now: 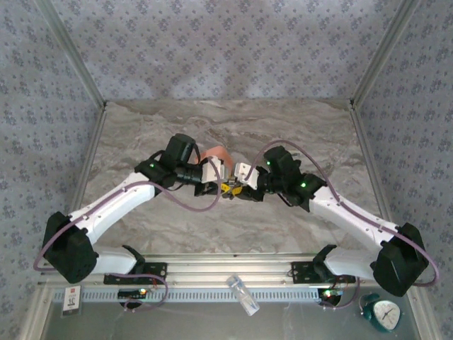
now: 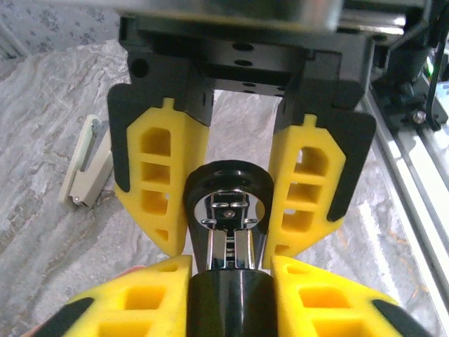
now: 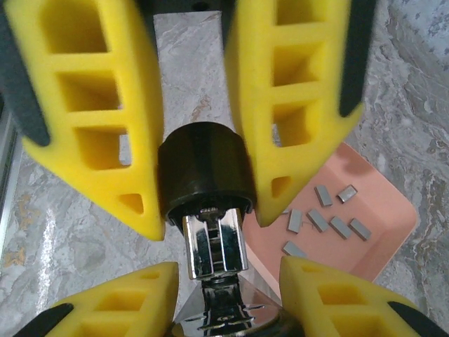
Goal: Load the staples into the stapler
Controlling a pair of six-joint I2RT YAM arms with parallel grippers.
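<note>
Left gripper [image 2: 228,261] is clenched on the black end of the stapler [image 3: 203,175]. Right gripper [image 3: 228,265] is clamped on its chrome end. Both are held over the centre of the counter [image 1: 141,134]. Staples [image 3: 317,220] lie loose in the salmon tray [image 3: 368,184], just beside the grippers on the far-edge side.

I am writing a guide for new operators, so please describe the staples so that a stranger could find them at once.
On the marble-patterned table, look for the salmon-orange tray lying beside the black and chrome stapler. Inside the tray lie the staples, several short flat strips scattered loosely. Their small size and dull grey metal set them apart from the much larger, shiny stapler.
</note>
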